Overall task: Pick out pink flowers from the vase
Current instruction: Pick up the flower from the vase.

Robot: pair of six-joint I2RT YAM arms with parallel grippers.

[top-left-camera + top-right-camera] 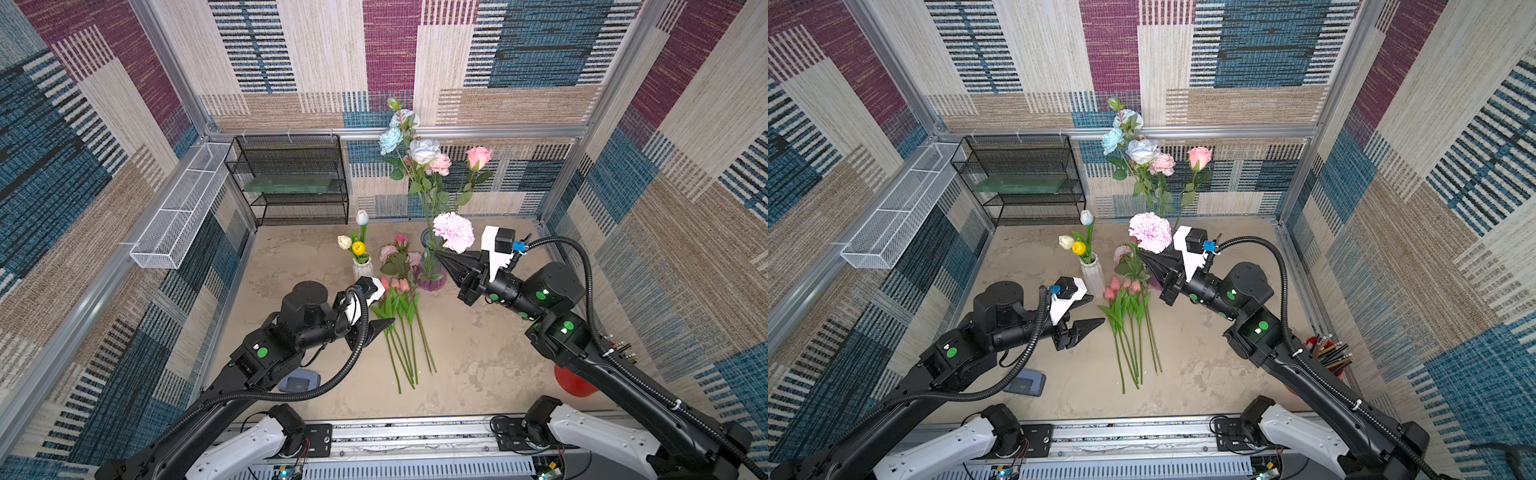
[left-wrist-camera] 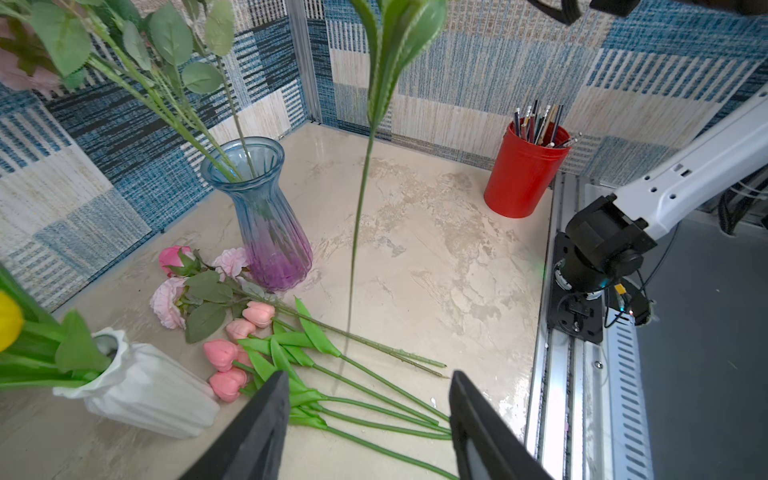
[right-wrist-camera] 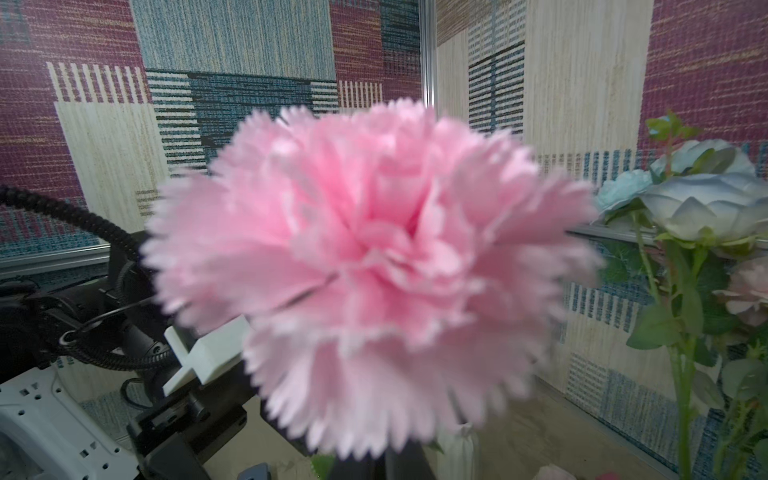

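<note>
Clamping carnation (image 1: 453, 232) just under bloom, right hand (image 1: 441, 257).

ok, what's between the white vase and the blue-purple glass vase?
Pink flowers lie there: peony blooms by the glass vase, tulips nearer the white vase. Left wrist view shows it.

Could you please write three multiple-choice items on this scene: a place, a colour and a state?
1. Where are the pink tulips? A) held in the air B) lying on the table beside the white vase C) hidden from view
2. What colour is the pencil cup? A) blue B) red C) white
3. The right hand is: A) shut on the stem of the pink carnation B) open and empty C) out of view
Answers: 1 B, the left wrist view shows their stems flat on it; 2 B, its wall is red; 3 A, its tips meet just under the bloom.
</note>
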